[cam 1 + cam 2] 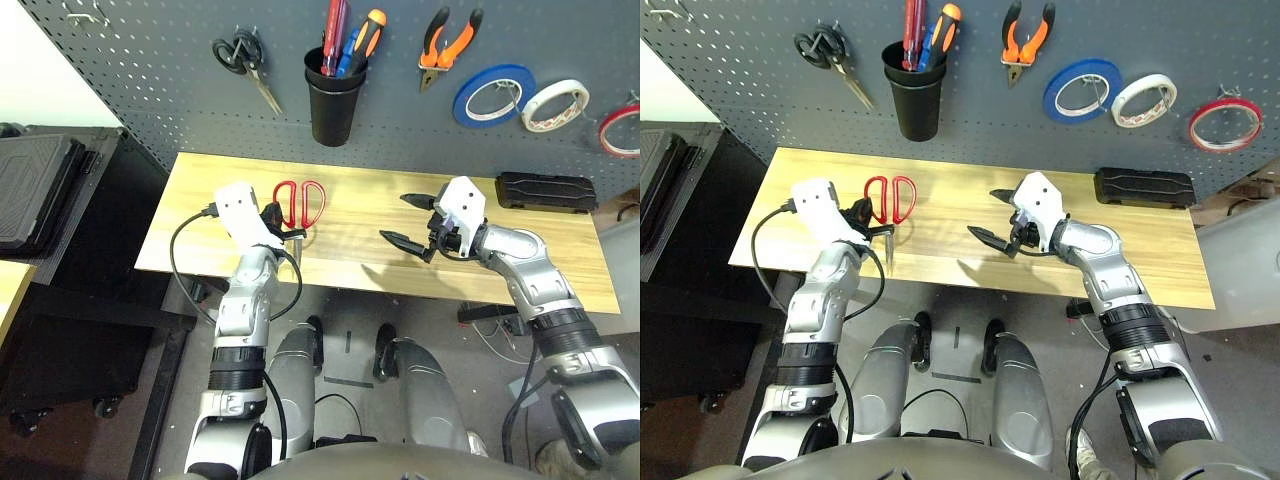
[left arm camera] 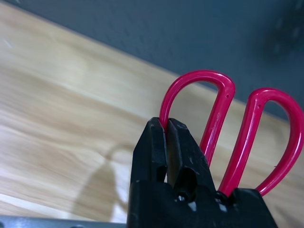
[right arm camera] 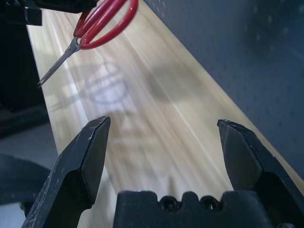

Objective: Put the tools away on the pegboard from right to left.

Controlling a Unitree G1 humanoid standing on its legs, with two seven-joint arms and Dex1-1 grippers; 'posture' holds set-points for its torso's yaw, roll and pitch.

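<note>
Several tools already on pegboard (image 1: 150,60) in head view, among them red tape ring (image 1: 622,130), pliers (image 1: 447,45), screwdriver (image 1: 333,35); red-handled scissors (image 1: 298,205) left, lifted off table (image 1: 500,265). Left wrist: left gripper (image 2: 166,133) pinching one handle loop. Right wrist: right gripper (image 3: 164,137) spread wide, empty.

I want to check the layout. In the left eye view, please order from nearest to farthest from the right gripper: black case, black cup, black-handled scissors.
From the right gripper:
1. Black case, on the table to its right.
2. Black cup, on the pegboard, up and left.
3. Black-handled scissors, hung farther left.
</note>
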